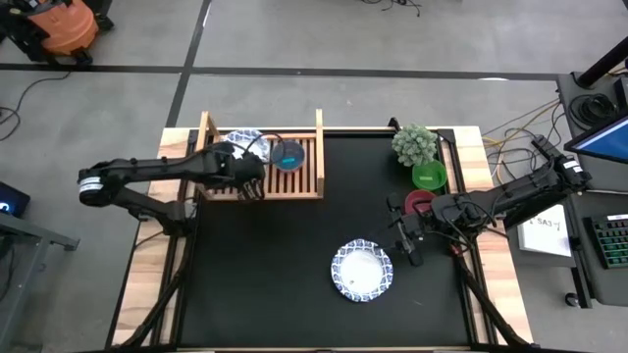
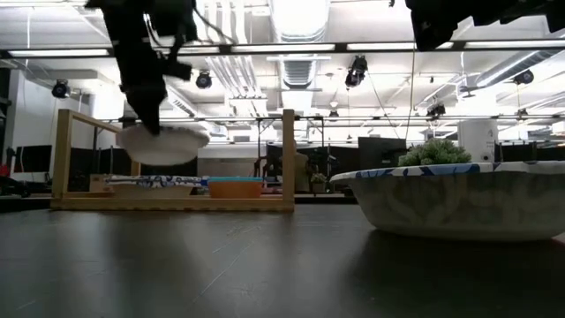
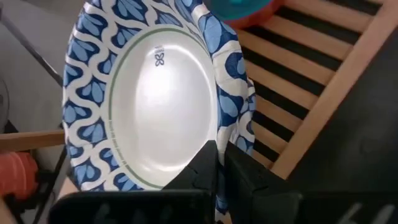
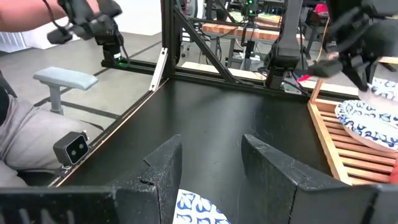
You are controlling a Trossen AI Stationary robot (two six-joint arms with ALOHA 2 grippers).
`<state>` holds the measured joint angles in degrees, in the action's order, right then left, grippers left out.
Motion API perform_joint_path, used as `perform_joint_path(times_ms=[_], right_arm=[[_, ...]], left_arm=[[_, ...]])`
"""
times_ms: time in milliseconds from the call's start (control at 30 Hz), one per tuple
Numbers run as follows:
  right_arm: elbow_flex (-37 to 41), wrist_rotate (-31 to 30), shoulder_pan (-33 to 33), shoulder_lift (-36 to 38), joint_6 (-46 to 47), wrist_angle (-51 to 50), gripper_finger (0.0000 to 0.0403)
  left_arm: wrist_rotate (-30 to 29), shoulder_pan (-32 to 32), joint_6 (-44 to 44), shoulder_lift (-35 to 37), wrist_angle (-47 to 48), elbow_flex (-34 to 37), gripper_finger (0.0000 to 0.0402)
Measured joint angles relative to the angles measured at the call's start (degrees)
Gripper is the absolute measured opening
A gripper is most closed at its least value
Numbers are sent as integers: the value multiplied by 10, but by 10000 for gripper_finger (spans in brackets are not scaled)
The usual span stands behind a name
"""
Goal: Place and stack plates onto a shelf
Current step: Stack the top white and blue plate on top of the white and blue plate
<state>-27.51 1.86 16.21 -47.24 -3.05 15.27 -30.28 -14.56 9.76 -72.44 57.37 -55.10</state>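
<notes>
My left gripper (image 1: pixel 240 165) is shut on a blue-rimmed white plate (image 3: pixel 155 106) and holds it above the left part of the wooden slatted shelf (image 1: pixel 309 186). Seen from the low view, this plate (image 2: pixel 163 143) hangs over a second plate (image 2: pixel 154 183), which lies flat on the slats beside a teal bowl (image 1: pixel 289 154). A third plate (image 1: pixel 363 272) rests on the black table near the front. My right gripper (image 1: pixel 405 242) stands open just to that plate's right, touching nothing. My left gripper pinches the plate's patterned rim (image 3: pixel 222 134) between its two fingers, one on the upper face and one beneath. The fingers slant downward from above. The plate is lifted clear of the shelf, roughly level, reaching out beyond the fingertips.
A small potted plant (image 1: pixel 415 144), a green bowl (image 1: pixel 429 176) and a red bowl (image 1: pixel 420 203) stand at the table's right, close to my right arm. The shelf's upright posts (image 2: pixel 288 155) rise at its corners. Bare black table lies between the shelf and the near plate.
</notes>
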Motion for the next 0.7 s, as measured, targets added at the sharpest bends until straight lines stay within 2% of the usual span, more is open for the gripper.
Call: perform_joint_path(times_ms=[367,700], right_arm=[[0,-1,0,0,-1,-2,155],[0,0,0,0,0,-4,155]], left_arm=[[9,-28,5,-46,-20,23,4],[8,-29,15,-85,-24,23,52]])
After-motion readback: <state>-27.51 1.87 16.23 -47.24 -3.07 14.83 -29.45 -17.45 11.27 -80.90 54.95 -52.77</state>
